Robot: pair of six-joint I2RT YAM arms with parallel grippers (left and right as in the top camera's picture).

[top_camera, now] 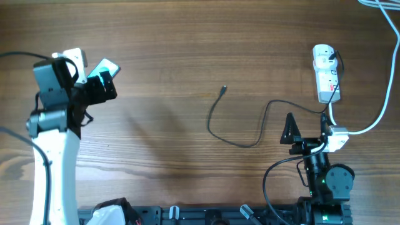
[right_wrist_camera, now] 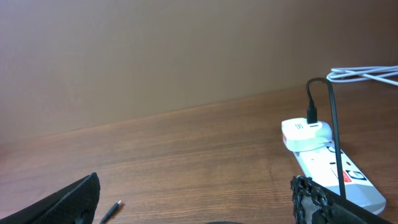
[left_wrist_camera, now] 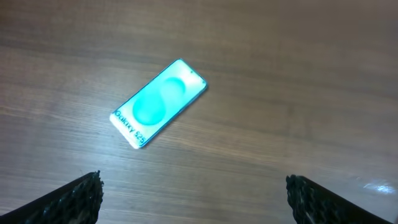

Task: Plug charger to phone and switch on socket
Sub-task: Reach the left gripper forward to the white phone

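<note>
The phone (left_wrist_camera: 158,102) lies flat on the wooden table, its screen lit cyan. In the overhead view it (top_camera: 105,65) is at the far left, partly hidden by my left arm. My left gripper (left_wrist_camera: 193,199) is open and empty, hovering above the table just short of the phone; it also shows in the overhead view (top_camera: 102,85). The white power strip (top_camera: 326,75) lies at the far right with a white charger (right_wrist_camera: 305,134) plugged into it. Its black cable (top_camera: 240,140) runs left, and the free plug tip (top_camera: 224,90) lies mid-table. My right gripper (top_camera: 306,132) is open and empty near the strip.
A white mains cord (top_camera: 378,119) curves from the strip's near end off the right and top edges. The cable's loop lies between my right gripper and the table's middle. The plug tip shows low in the right wrist view (right_wrist_camera: 111,211). The robot base (top_camera: 219,215) runs along the front edge.
</note>
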